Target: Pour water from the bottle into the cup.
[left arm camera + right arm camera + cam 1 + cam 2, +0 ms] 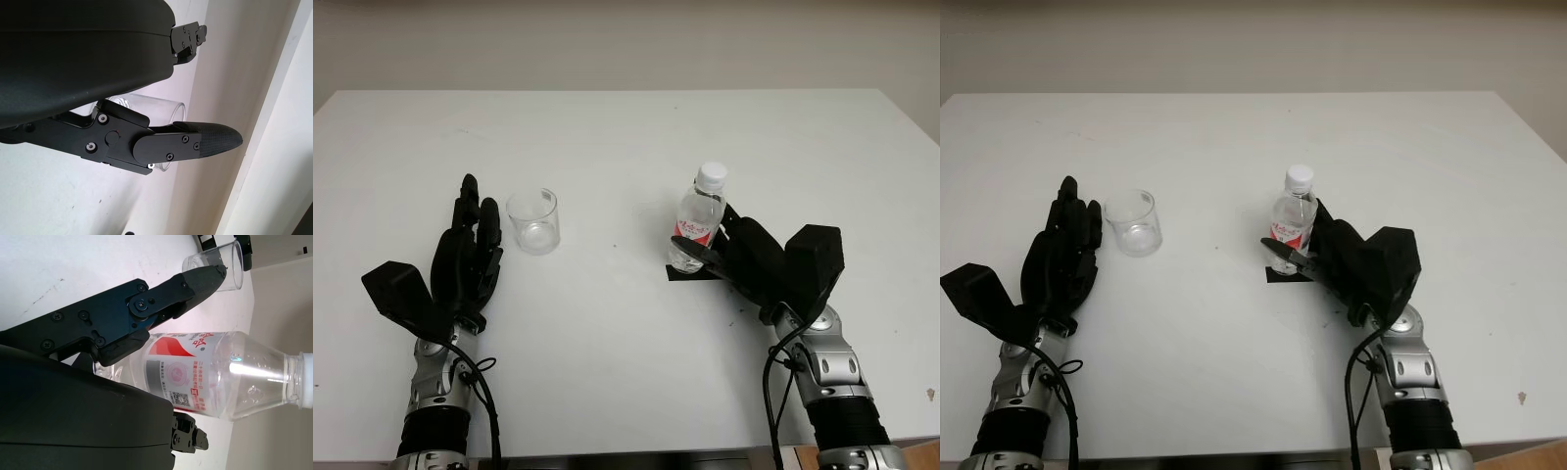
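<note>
A clear plastic water bottle (698, 220) with a white cap and a red-and-white label stands upright on a black square mark (674, 272), right of the table's middle. My right hand (707, 238) is open around its lower half, the thumb (161, 293) crossing its front and the palm beside it. In the right wrist view the bottle (220, 377) lies between thumb and palm shell. An empty clear cup (533, 221) stands upright left of centre. My left hand (470, 250) is open just left of the cup, apart from it; the cup (156, 105) appears behind its thumb.
The white table (626, 147) stretches wide behind and between both objects. Its front edge runs beneath my forearms, and a pale wall stands beyond the far edge.
</note>
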